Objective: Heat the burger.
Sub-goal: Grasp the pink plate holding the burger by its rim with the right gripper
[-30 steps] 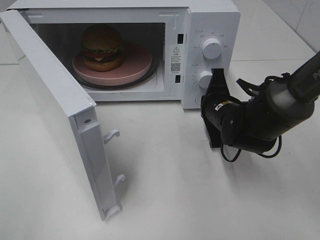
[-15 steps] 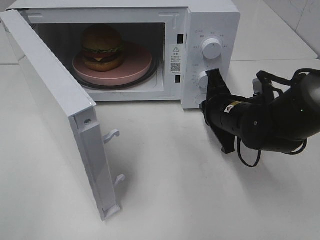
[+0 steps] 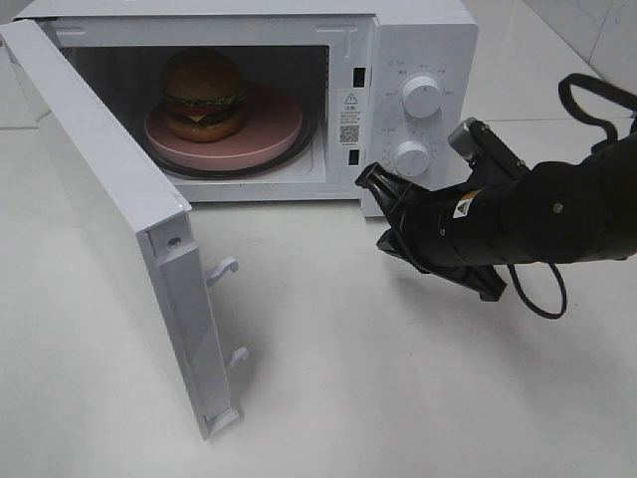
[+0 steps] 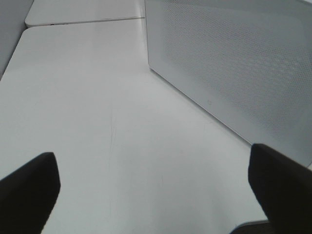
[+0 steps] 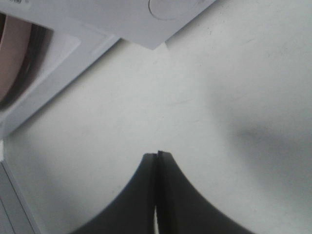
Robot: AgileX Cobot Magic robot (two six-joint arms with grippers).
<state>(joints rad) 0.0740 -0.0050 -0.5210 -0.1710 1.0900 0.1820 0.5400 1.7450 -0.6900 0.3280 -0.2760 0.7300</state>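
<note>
A: What did the right wrist camera show?
B: The right end effector [image 5: 157, 156], black jaws pressed together, with the white desk [image 5: 234, 97] beyond.
A: Anything else?
B: The microwave [image 5: 112, 22] corner, a dial [image 5: 170, 6] edge, and a sliver of pink plate [image 5: 12, 53].

High view down onto microwave [image 3: 438, 40], left wrist facing its door [image 4: 234, 73] (close), right wrist near its corner.

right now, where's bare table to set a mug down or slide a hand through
Widest bare stretch: the white tabletop in front, between the open white microwave door and the shut black right tool. Bare outside the door too. Crowded: the oven cavity, filled by the round pink plate and glossy-bunned burger, and around the tool.
</note>
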